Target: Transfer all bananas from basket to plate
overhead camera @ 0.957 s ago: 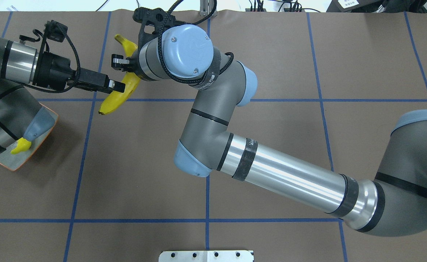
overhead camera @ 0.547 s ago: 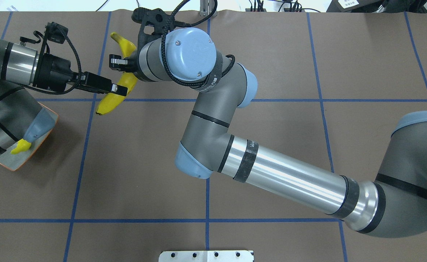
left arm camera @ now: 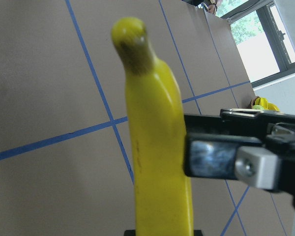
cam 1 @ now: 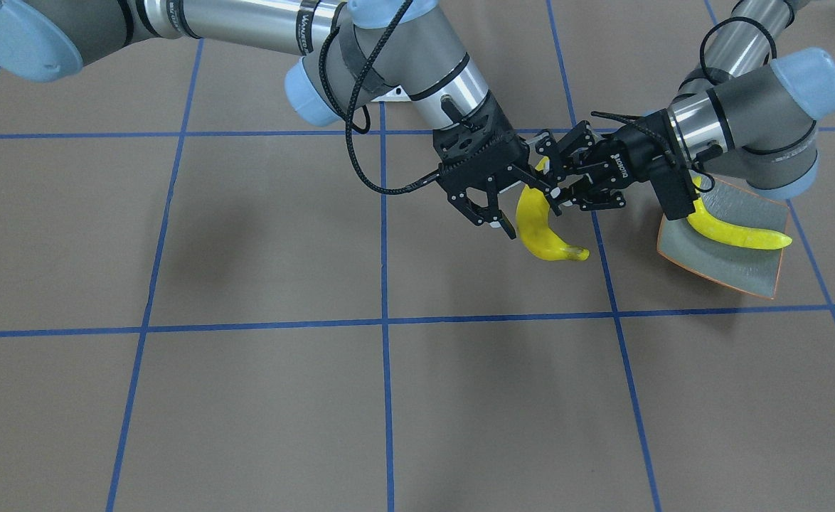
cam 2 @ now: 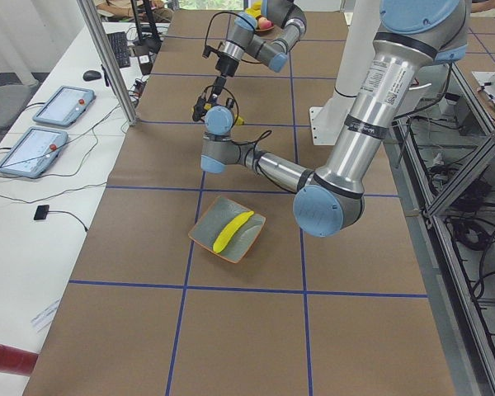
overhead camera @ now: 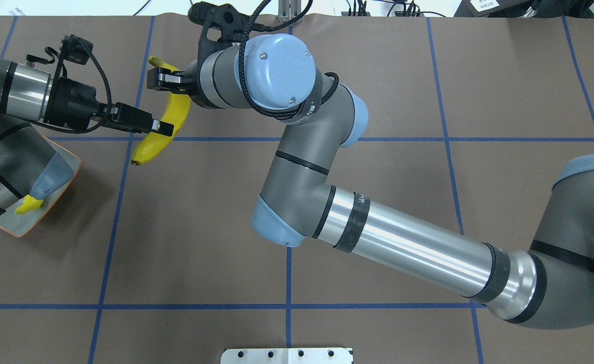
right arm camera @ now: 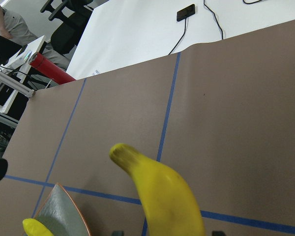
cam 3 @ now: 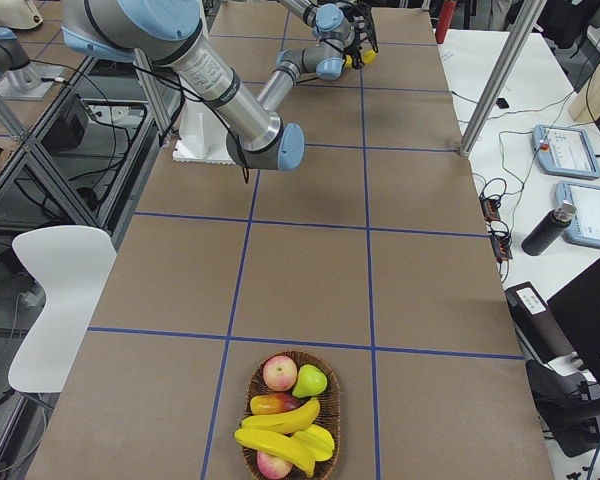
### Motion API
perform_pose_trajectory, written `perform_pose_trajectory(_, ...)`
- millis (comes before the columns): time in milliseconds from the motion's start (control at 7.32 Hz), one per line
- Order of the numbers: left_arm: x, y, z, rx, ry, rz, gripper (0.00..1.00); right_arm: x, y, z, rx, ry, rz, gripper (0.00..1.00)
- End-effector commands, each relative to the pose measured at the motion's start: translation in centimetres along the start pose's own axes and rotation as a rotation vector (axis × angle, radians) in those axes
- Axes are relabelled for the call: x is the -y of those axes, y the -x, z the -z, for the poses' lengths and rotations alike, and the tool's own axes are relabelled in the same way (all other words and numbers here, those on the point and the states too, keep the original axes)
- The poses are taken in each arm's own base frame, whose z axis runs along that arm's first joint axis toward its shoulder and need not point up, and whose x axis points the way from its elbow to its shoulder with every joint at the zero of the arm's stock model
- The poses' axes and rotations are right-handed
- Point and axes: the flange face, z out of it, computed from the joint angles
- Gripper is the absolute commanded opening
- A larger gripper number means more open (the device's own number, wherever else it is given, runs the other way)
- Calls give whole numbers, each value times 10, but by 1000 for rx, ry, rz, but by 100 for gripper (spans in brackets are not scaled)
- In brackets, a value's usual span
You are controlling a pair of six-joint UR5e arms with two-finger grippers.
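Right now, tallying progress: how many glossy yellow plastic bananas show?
4 bananas: one on the grey-green plate, one in the left gripper, two in the wicker basket; more may hide.

A white chair [cam 3: 60, 290] beside the brown table [cam 3: 430, 300], bright window [left arm camera: 265, 39].

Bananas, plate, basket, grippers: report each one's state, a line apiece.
held banana: in the air above the table.
left gripper: shut on held banana.
right gripper: open, jaws spread either side of held banana.
plate: on the table, one banana on it.
plate banana: lying on the plate.
basket bananas: lying in the basket among other fruit.
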Motion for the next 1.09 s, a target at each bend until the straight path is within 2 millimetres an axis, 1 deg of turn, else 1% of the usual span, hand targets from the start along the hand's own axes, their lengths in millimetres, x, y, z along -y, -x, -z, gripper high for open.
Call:
perform_pose_trajectory(0, -12, 26, 16, 40, -5, 40, 0, -3, -61, 31, -31, -10, -6, 100)
perform_pose_trajectory(137, -24, 54, 43, 86, -26, 83, 0, -2, -109, 40, -83, -16, -5, 100)
perform_pose_trajectory(273, -21, 74, 83, 126, -77, 97, 0, 12, -144, 51, -156, -9, -3, 100)
perform_pose_trajectory(410, -8, 80, 127, 146, -73, 15, 0, 30, -166, 67, -221, 48, 31, 100)
perform_pose_trajectory(547, -30, 107, 155, 191, -58, -123, 0, 36, -197, 86, -270, 66, 103, 100)
perform_pose_trajectory(683, -53, 142, 167, 244, -25, -268, 0, 44, -237, 105, -304, 91, 159, 100)
perform_pose_trajectory(820, -59, 171, 170, 276, 12, -408, 0, 57, -274, 126, -324, 128, 190, 100)
perform_pose_trajectory(957, -64, 190, 172, 292, 50, -558, 0, 65, -303, 148, -340, 152, 248, 100)
